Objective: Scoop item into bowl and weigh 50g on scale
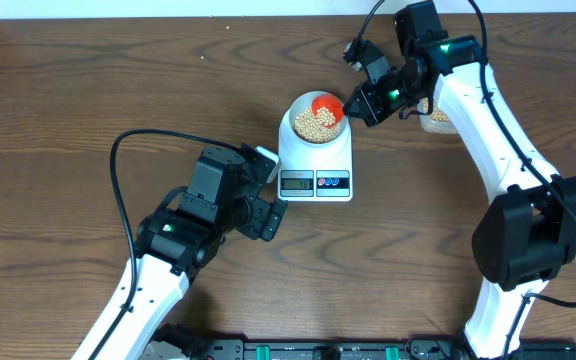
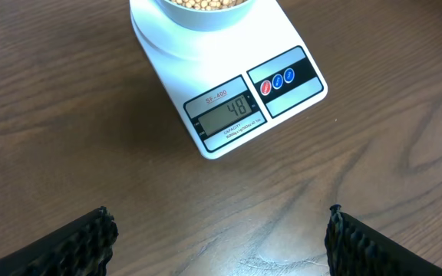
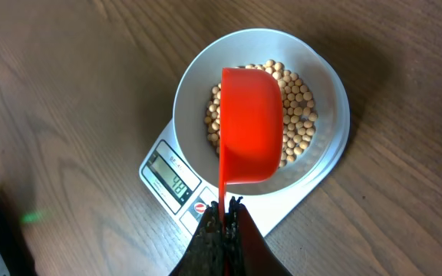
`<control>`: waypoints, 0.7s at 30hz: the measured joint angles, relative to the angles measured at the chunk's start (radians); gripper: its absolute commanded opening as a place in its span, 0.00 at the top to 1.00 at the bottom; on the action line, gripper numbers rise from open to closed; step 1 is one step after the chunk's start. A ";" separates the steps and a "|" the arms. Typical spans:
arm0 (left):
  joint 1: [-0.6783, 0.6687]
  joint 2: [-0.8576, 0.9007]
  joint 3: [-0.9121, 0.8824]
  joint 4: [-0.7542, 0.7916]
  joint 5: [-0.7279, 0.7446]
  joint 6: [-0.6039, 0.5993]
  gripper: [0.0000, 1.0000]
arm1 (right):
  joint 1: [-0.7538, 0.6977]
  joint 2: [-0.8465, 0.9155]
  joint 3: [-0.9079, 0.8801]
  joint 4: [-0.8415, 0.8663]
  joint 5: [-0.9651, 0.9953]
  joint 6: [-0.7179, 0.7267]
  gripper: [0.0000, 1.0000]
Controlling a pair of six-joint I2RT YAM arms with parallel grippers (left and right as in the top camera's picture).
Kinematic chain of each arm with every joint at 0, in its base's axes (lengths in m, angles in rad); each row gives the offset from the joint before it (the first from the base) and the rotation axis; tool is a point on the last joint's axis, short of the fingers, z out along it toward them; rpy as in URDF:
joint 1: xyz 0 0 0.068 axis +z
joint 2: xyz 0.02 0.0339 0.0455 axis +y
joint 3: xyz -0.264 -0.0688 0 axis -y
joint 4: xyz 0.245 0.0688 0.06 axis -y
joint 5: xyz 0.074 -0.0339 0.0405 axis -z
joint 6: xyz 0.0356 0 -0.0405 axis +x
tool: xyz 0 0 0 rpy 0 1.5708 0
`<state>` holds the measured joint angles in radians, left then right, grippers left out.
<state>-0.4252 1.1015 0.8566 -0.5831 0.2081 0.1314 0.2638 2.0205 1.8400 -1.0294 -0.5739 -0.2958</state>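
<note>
The white scale stands mid-table; its display reads 48. On it sits the pale bowl holding tan beans, also seen in the right wrist view. My right gripper is shut on the handle of an orange scoop, held tipped over the bowl. My left gripper is open and empty, just left of the scale's front, well above the table.
A container of beans sits behind the right arm, mostly hidden. The table's far edge runs along the top. Cables loop from both arms.
</note>
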 measured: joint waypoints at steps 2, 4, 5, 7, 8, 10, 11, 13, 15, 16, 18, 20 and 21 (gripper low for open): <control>0.000 0.000 0.000 0.000 0.000 0.000 0.11 | 0.000 0.000 0.000 0.000 -0.001 0.000 0.99; 0.000 0.000 0.000 0.000 0.000 0.000 0.11 | 0.000 0.000 0.000 0.000 -0.002 0.000 0.99; 0.000 0.000 0.000 0.000 0.000 0.000 0.11 | 0.000 0.000 0.000 0.000 -0.002 0.000 0.99; 0.000 0.000 0.000 0.000 0.000 0.000 0.11 | 0.000 0.000 0.000 0.001 -0.002 0.000 0.99; 0.000 0.000 0.000 0.000 0.000 0.000 0.11 | 0.000 0.000 0.000 0.001 -0.003 0.000 0.99; 0.000 0.000 0.000 0.000 0.000 0.000 0.11 | 0.000 0.000 0.000 0.001 -0.003 0.000 0.99; 0.000 0.000 0.000 0.000 0.000 0.000 0.11 | 0.000 0.000 0.000 0.001 -0.003 0.000 0.99; 0.000 0.000 0.000 0.000 0.000 0.000 0.11 | 0.002 0.000 0.000 0.001 -0.003 -0.001 0.99; 0.000 0.000 0.000 0.000 0.000 0.000 0.11 | 0.003 0.000 0.000 0.001 -0.003 -0.003 0.99; 0.000 0.000 0.000 0.000 0.000 0.000 0.11 | 0.006 0.000 0.000 0.001 -0.003 -0.005 0.99; 0.000 0.000 0.000 0.000 0.000 0.000 0.11 | 0.014 0.000 0.000 0.002 -0.003 -0.012 0.99; 0.000 0.000 0.000 0.000 0.000 0.000 0.11 | 0.025 0.000 0.000 0.003 -0.001 -0.016 0.99; 0.000 0.000 0.000 0.000 0.000 0.000 0.11 | 0.031 0.000 0.000 0.004 0.004 -0.016 0.99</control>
<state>-0.4252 1.1015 0.8566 -0.5831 0.2081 0.1314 0.2951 2.0205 1.8400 -1.0252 -0.5701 -0.3122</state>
